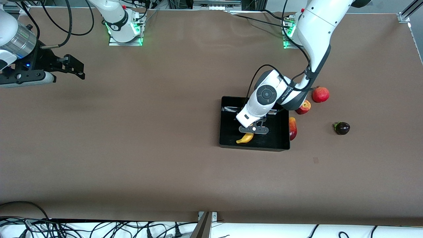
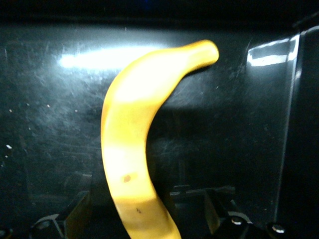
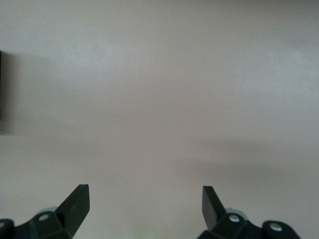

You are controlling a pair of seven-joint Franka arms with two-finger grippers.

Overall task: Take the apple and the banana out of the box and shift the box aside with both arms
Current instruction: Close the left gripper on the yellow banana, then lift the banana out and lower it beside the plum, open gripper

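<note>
So the black bin (image 1: 228, 132) sits on the brown table (image 1: 148, 148), toward the left arm's end of it, and everything else lines up around that. The left arm reaches down into the bin, and the left gripper (image 1: 253, 129) is low over the bin floor with the banana (image 1: 245, 138) right under it. In the left wrist view the banana (image 2: 130, 144) runs up between the two fingers (image 2: 215, 211), which stand spread with a gap on each side of the fruit, so it looks let go rather than pinched. The banana lies on the bin's glossy floor (image 2: 239, 144), in the part of the bin nearer the front camera.

The mango (image 1: 292, 128) is outside the bin, right against its wall on the side toward the left arm's end. The apple (image 1: 303, 107) is just beside the bin's corner, partly tucked under the arm. The pomegranate (image 1: 320, 94) sits near the apple, a bit farther from the bin. The dark purple fruit (image 1: 342, 128) is well apart from the bin, out past the mango.

The right arm just waits. The right gripper (image 1: 74, 67) hangs over bare table well away from the bin, toward the right arm's end, and its fingers (image 3: 77, 204) are spread wide with nothing in them.
</note>
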